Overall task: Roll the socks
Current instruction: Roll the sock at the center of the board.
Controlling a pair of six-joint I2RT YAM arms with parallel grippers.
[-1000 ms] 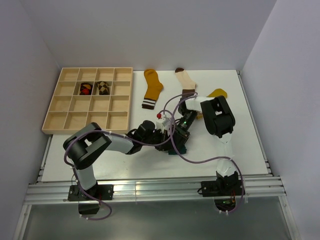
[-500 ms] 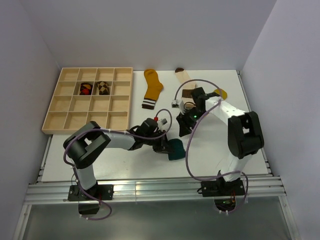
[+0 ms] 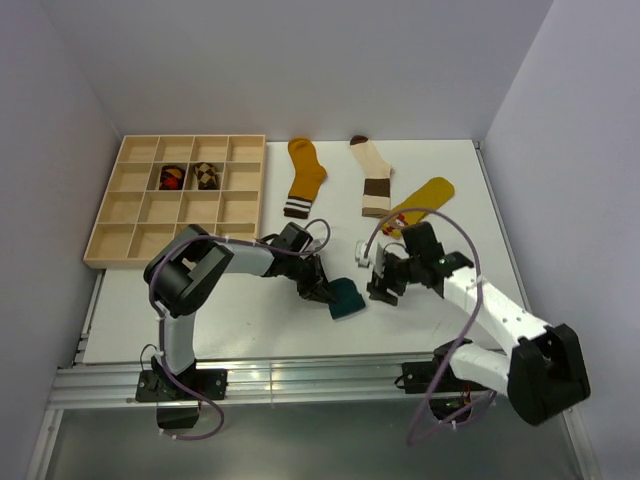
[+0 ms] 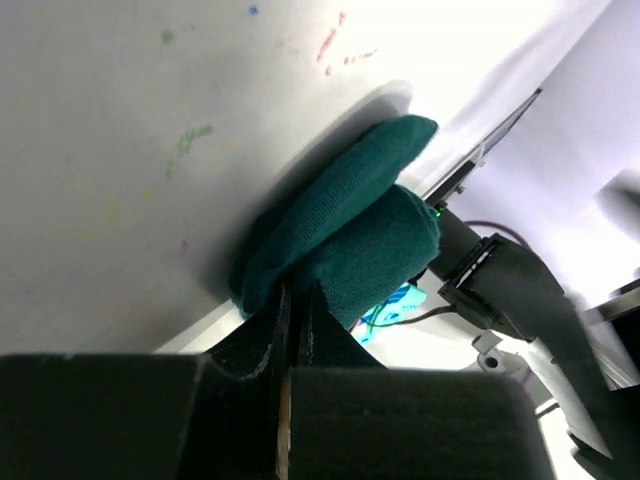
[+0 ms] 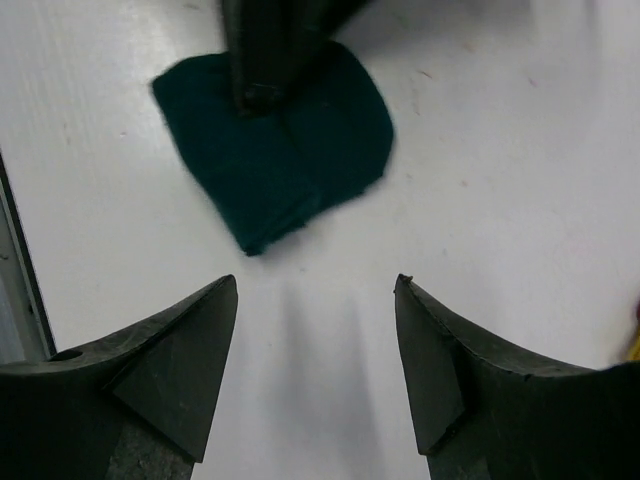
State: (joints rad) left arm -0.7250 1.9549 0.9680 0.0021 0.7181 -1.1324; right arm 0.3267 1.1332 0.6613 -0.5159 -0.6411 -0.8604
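- Jaws on my left gripper [image 3: 322, 292] are pressed together, with only a thin slit between them in the left wrist view.
- Its tips meet the teal sock [image 3: 347, 298] at the crease of the fold. I cannot tell whether any fabric is caught between them.
- On my right gripper [image 3: 378, 285] the jaws stand wide apart with nothing between them, only bare white table [image 3: 300, 340] showing in the gap.
- That gripper [image 5: 315, 285] sits just right of the teal sock [image 5: 290, 160], clear of it and pointing toward it.
- From the right wrist, the teal sock is a folded, rounded bundle lying flat on the table, with my left fingertips planted on its far edge.
- From the left wrist, the sock [image 4: 350, 230] shows two stacked lobes, the upper one doubled over the lower.
- In the scene, the teal sock is near the front of the table, about midway between left and right, between my two grippers.
- A mustard sock [image 3: 303, 177] with a striped cuff lies flat at the far side, left of a cream sock [image 3: 373, 180] with brown bands.
- A yellow sock [image 3: 425, 197] lies at an angle to the right of the cream one, beyond my right arm.
- At far left, a wooden tray [image 3: 235, 240] holds two rolled socks [image 3: 172, 177] in neighbouring compartments of its second row from the far edge.
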